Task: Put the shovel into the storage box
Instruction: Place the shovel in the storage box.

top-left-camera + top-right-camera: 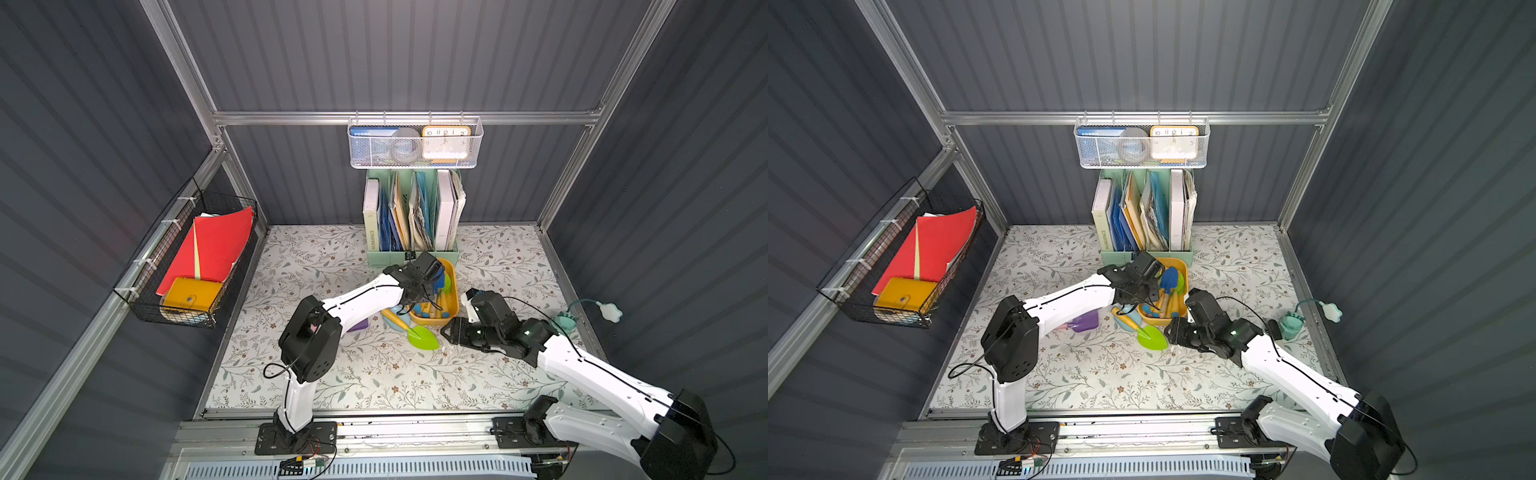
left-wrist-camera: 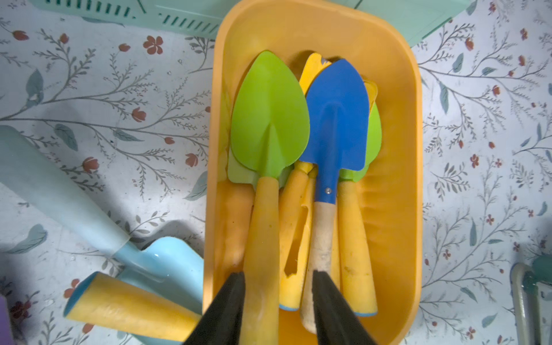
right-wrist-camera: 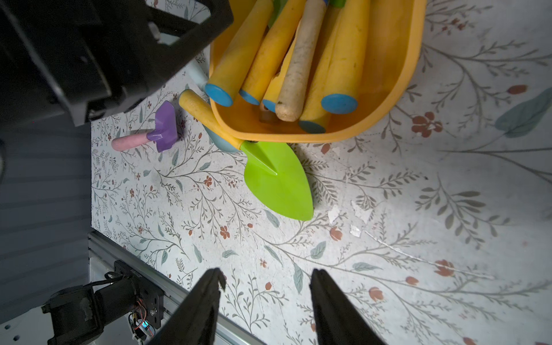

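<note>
Several shovels fill your storage box [image 2: 397, 179], which sits on the surface [image 3: 388, 239] toward 12 o'clock, and the green-bladed shovel [image 2: 270, 119] lies on top of them. Your left claw [image 2: 277, 274] straddles its yellow handle, released, with slack on one side. Your right claw [image 3: 266, 273] hangs released and empty above the surface at the box's 5 o'clock, near a loose green shovel [image 3: 277, 185] at 7 o'clock.

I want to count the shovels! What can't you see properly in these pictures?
- Lowest shovels in the storage box: left wrist view, top shovels cover them.
- Light-blue shovel: its handle runs off that picture's edge.
- Left claw: top views, its own wrist mostly hides it.
</note>
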